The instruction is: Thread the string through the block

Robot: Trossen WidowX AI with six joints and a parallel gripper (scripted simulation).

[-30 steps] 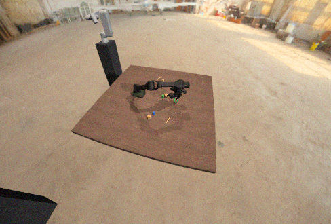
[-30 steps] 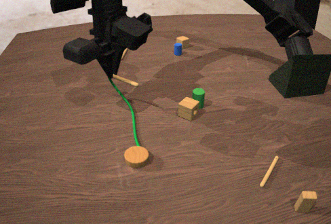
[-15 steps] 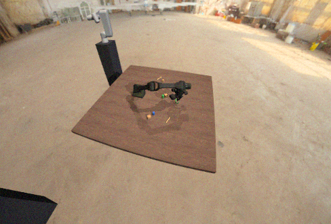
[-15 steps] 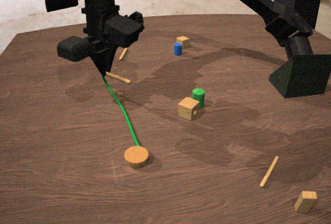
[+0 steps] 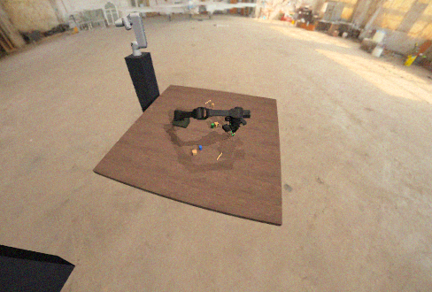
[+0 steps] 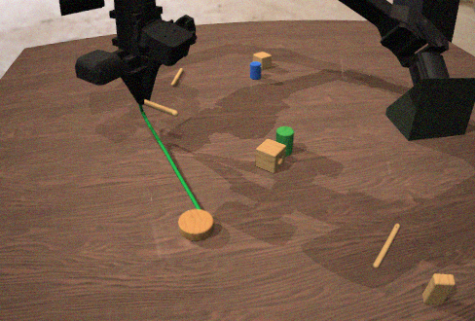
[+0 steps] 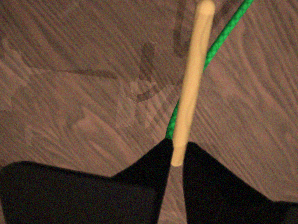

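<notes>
My gripper (image 6: 142, 103) (image 7: 177, 148) is shut on one end of the wooden stick (image 6: 162, 107) (image 7: 192, 80); the stick's far end sticks out free, above the table. The green string (image 6: 170, 160) (image 7: 220, 52) runs nearly straight from the fingertips to the round wooden button (image 6: 196, 224) on the table. The block with the hole (image 6: 269, 159) (image 5: 216, 124) stands on the table, well apart from the stick; its hole opening shows on the right face in the exterior view. The string does not pass through it.
A green cylinder (image 6: 285, 141) stands close behind the block. A blue cylinder (image 6: 255, 71) (image 5: 200, 147) stands beside a wooden cube (image 6: 263, 59) (image 5: 194, 152). One loose stick (image 6: 177, 77) (image 5: 219, 156) lies near them, another loose stick (image 6: 386, 245) near a small wooden piece (image 6: 438, 290).
</notes>
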